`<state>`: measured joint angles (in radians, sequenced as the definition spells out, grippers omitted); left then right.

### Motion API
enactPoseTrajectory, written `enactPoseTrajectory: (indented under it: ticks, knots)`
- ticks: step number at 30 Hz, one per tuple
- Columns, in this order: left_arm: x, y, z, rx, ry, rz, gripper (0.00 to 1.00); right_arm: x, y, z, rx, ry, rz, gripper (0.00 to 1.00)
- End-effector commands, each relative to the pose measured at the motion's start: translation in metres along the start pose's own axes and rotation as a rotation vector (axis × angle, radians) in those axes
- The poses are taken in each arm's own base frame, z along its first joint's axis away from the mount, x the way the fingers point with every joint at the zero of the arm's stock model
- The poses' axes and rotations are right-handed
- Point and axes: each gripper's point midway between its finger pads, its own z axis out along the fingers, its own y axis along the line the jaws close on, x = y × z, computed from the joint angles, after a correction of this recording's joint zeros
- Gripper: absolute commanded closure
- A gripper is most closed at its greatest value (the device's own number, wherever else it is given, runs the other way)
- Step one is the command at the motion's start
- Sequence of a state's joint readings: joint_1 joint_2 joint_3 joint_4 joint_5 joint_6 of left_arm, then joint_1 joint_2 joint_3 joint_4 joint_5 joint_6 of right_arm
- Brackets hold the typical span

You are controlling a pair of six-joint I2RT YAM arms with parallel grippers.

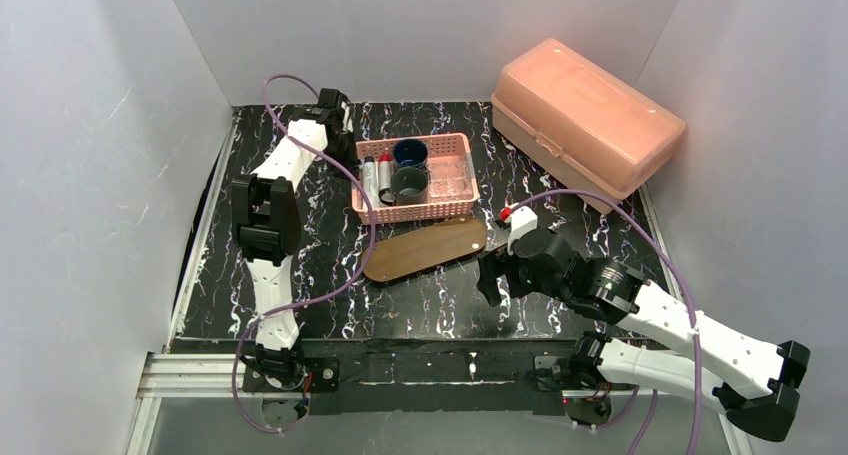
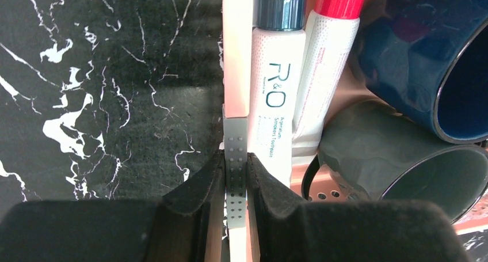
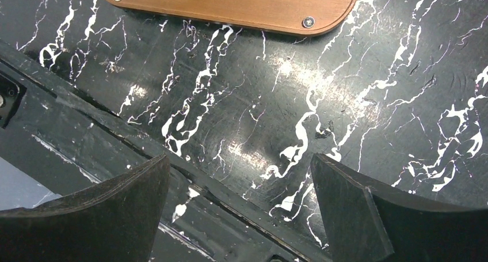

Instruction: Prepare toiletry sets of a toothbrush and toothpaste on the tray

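Left pincer (image 2: 236, 165) clamped on basket rim, beside toothpaste tube (image 2: 277, 101).

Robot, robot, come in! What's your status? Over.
Left gripper shut on the pink basket's edge. Right gripper open, over the table near the tray. Tray bare, cups in the basket. Nothing blocking.

The tabletop (image 1: 440, 295) is black marble with white veins. The tray (image 1: 425, 248) is brown wood. The mesh basket (image 1: 420, 212) is pink, the lidded box (image 1: 585, 115) salmon, the mug (image 1: 410, 153) dark blue, and the toothpaste tube (image 2: 270, 95) white with a dark cap.
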<state>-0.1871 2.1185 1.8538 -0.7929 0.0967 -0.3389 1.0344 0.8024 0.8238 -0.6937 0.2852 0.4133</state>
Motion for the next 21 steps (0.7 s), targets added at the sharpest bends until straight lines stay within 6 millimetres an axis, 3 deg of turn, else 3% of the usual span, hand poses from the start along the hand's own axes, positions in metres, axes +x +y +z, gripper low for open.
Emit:
enactPoseTrajectory:
  ticks: [1,8,21]
  knots:
    - [0.0,-0.038,-0.005,0.096,-0.018,0.124,1.0,-0.005,0.002,0.003,0.0,-0.016,0.004,0.0]
    - [0.017,-0.054,-0.005,0.136,-0.009,0.201,1.0,-0.005,0.004,0.005,-0.003,-0.003,0.003,0.0]
    - [0.047,-0.056,-0.015,0.183,-0.02,0.217,1.0,-0.002,0.0,0.008,0.03,0.009,0.019,0.0]
